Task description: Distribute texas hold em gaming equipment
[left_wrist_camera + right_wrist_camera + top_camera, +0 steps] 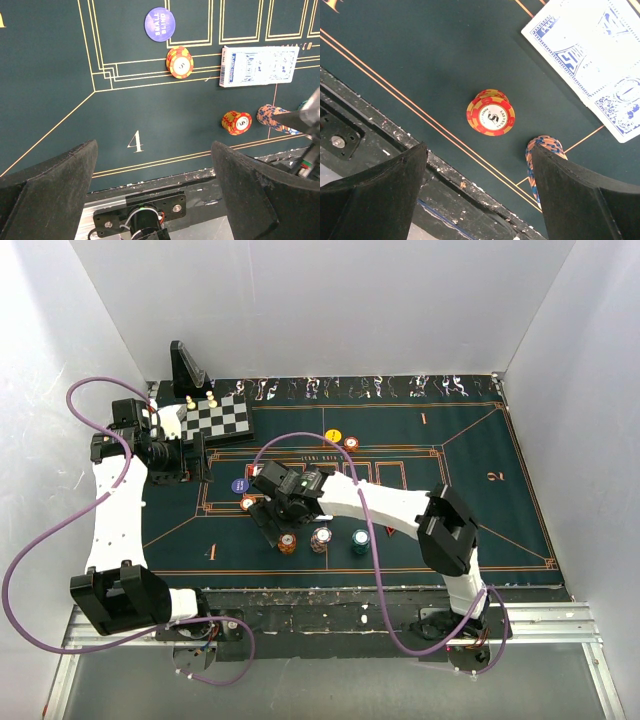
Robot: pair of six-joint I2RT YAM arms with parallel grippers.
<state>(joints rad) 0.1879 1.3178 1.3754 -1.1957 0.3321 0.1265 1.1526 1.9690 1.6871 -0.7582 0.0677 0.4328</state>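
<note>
A dark green felt mat [480, 510] with gold lines and printed seat numbers covers the table. At its far left corner lies a black-and-white chessboard [222, 418], with a black angled stand [186, 368] just beyond it. Toward the middle, a yellow disc [333, 436] and a single orange chip [351, 442] lie side by side. A purple disc [159, 23] reading SMALL BLIND lies near an orange chip stack [179, 62], with a blue-backed card deck [258, 65] beside that. Along the near edge a second orange stack [491, 113], a pale blue-and-orange stack [272, 118] and a teal stack [360, 541] stand in a row.

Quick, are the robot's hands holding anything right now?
Left gripper: open, holding nothing.
Right gripper: open, holding nothing; the orange chip stack sits ahead of it, not gripped.
</note>
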